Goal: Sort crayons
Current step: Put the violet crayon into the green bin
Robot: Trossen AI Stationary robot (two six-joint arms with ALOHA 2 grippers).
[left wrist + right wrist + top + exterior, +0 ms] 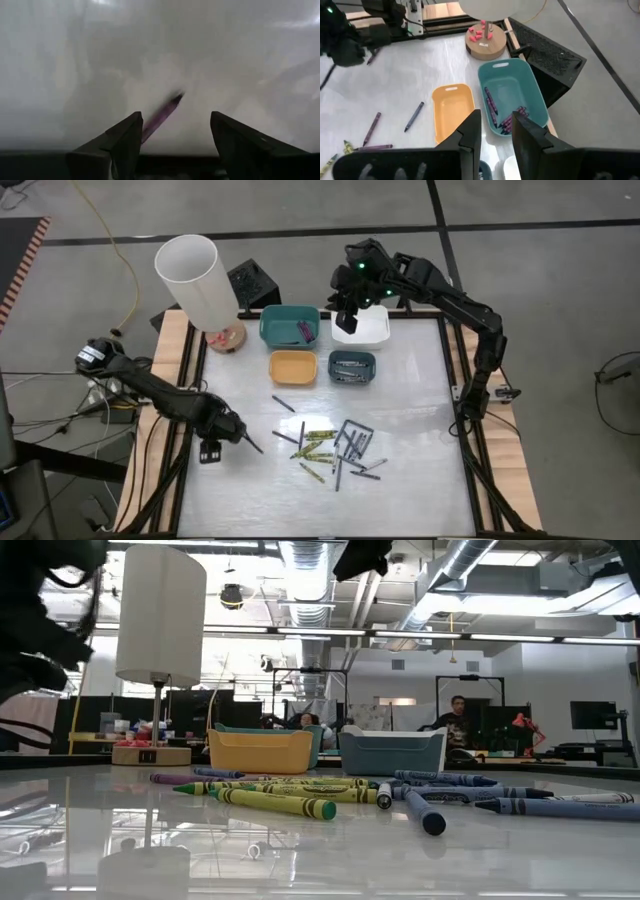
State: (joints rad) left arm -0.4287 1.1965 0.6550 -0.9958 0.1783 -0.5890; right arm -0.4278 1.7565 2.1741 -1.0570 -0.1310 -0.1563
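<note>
Loose crayons (335,448) in yellow-green, grey, blue and purple lie scattered on the white table's near middle (300,802). My left gripper (228,438) hangs low over the table's left part, pointing down, open (175,117). A purple crayon (161,115) shows slantwise between its fingers, close to one of them; it juts out toward the pile (252,443). My right gripper (346,315) is raised over the far bins, open (496,117), with nothing between its fingers. My left gripper stands open around the purple crayon, whose near end (146,134) shows right beside one finger (127,135). I cannot tell whether that finger touches it or whether the crayon lies on the table.
Four small bins stand at the far middle: teal (290,325) with purple crayons (512,120), white (368,332), orange-yellow (293,366), grey-blue (352,366) with crayons. A lamp with a white shade (195,275) stands far left. Two single crayons (414,116) lie before the orange-yellow bin.
</note>
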